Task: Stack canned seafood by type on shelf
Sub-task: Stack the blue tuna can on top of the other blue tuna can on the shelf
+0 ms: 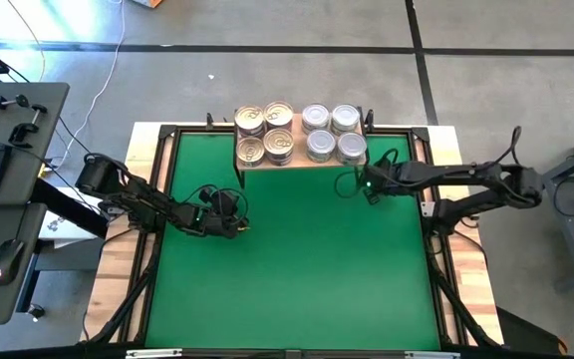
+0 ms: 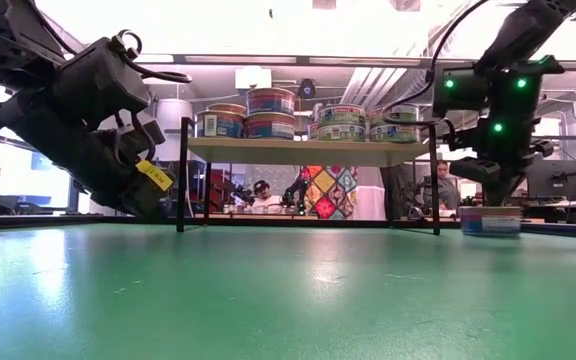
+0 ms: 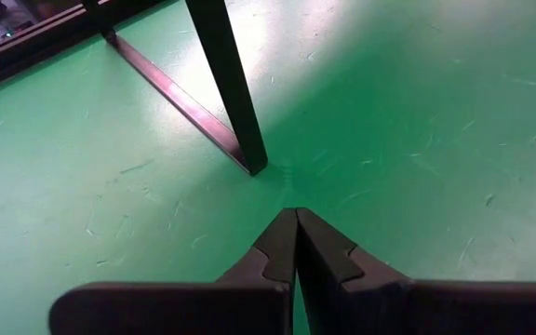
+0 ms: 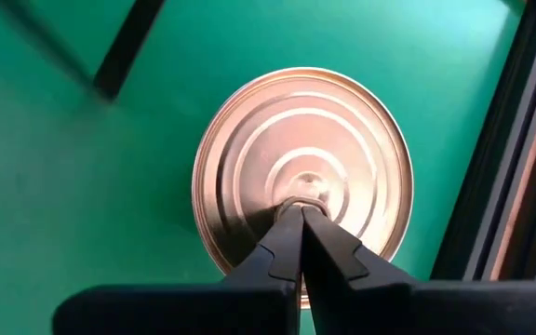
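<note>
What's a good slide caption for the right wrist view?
Shut right gripper poised over a silver-lidded tin on the green table.

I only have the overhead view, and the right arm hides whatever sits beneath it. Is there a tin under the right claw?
Observer: Yes. The right wrist view shows a silver-lidded tin lying flat on the green table. The right claw is shut, with its tips over the centre of the lid.
Operator: Is the left claw carrying anything?
Observer: No. In the left wrist view, the left claw is shut and empty. It points at the foot of a shelf leg.
</note>
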